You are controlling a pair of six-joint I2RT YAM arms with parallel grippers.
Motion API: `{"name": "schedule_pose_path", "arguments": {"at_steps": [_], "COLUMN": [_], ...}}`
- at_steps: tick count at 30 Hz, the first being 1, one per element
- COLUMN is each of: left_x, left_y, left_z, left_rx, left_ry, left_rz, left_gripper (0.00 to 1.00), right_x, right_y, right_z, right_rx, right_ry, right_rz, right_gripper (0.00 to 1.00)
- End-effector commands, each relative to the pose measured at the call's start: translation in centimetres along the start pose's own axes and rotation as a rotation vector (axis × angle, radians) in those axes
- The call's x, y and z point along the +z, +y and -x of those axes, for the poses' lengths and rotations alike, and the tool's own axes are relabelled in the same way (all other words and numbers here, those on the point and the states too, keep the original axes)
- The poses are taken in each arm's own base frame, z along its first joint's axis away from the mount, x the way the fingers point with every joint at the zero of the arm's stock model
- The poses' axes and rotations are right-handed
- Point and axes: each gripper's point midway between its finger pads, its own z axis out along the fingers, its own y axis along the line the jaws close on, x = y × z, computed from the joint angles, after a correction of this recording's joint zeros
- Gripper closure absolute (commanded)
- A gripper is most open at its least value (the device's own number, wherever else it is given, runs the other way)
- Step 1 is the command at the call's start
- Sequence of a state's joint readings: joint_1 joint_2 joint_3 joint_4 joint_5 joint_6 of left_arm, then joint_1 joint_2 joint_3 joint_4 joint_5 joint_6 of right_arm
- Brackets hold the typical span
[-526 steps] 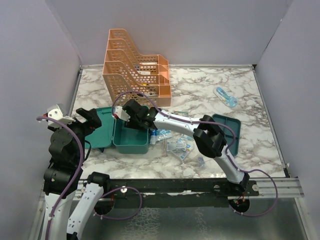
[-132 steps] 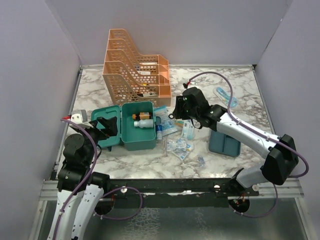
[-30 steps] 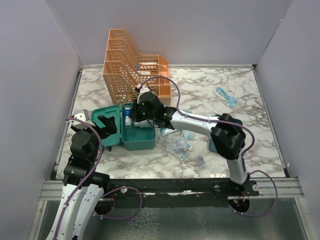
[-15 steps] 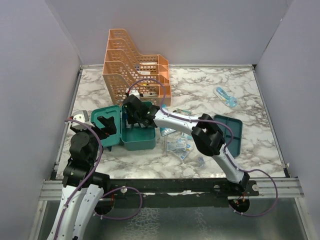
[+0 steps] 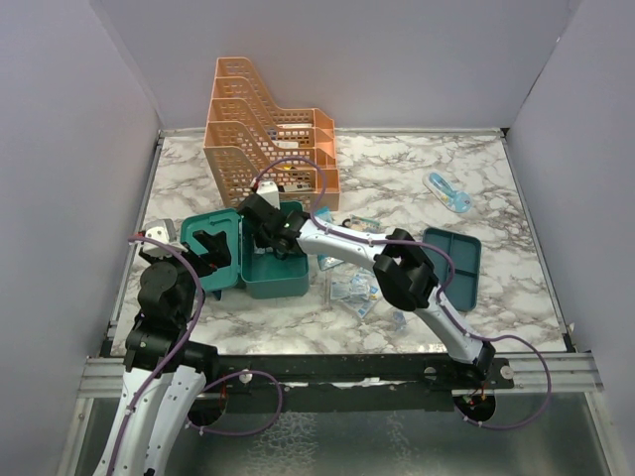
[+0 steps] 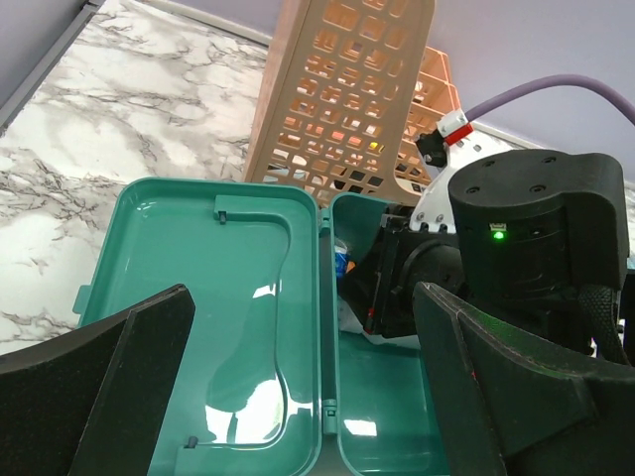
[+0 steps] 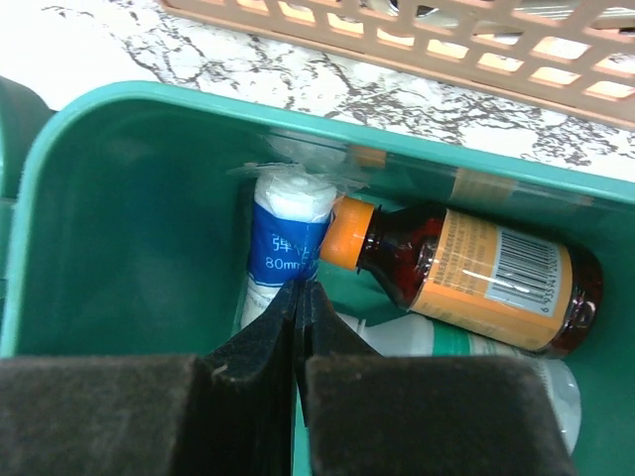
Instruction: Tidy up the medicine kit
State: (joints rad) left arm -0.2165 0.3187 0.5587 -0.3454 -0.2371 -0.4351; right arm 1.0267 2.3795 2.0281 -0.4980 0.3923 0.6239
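The teal medicine kit (image 5: 273,280) lies open at the table's left, its lid (image 6: 208,297) flat to the left. Its divided tray (image 5: 454,260) sits apart on the right. My right gripper (image 7: 301,293) reaches into the box's far left corner, jaws pressed together on the wrapper of a white bandage roll (image 7: 290,223) with a blue label. Beside the roll lie a brown bottle (image 7: 476,283) with an orange cap and a white bottle (image 7: 496,367). My left gripper (image 6: 308,397) hangs open over the lid, holding nothing.
An orange perforated file rack (image 5: 266,129) stands just behind the box. Loose blister packs and sachets (image 5: 355,290) lie to the right of the box. A small blue-and-white item (image 5: 448,192) rests at the far right. Grey walls enclose three sides.
The right gripper has turned and closed in the box's far left corner by the bandage roll. The left arm has moved down.
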Motion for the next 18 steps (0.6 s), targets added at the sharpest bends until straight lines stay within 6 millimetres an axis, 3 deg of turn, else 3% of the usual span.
{"name": "schedule_pose_path", "arguments": {"at_steps": [1,4,8,11,15,18], "left_x": [0.0,0.0,0.0,-0.1,-0.1,-0.2], "left_y": [0.3,0.2,0.1,0.1,0.1,0.0], "left_z": [0.1,0.1,0.1,0.1,0.2,0.3], "left_rx": [0.008,0.008,0.007,0.007,0.007,0.006], "left_ry": [-0.012,-0.013,-0.012,-0.014,-0.017,-0.021], "left_rz": [0.008,0.005,0.000,-0.001,-0.004,-0.005], "left_gripper": [0.04,0.04,0.04,0.04,0.04,0.04], "right_x": [0.8,0.7,0.4,-0.5,-1.7,-2.3], "right_y": [-2.4,-2.2,-0.3,0.9,1.0,1.0], "right_z": [-0.1,-0.2,-0.2,0.5,2.1,3.2], "right_rx": [-0.001,0.005,0.001,0.014,0.028,0.032], "right_ry": [-0.029,-0.024,-0.008,-0.018,-0.051,-0.082], "right_rz": [-0.126,-0.116,-0.003,0.065,0.068,0.064], "right_gripper": [0.99,0.99,0.98,0.89,0.73,0.69]}}
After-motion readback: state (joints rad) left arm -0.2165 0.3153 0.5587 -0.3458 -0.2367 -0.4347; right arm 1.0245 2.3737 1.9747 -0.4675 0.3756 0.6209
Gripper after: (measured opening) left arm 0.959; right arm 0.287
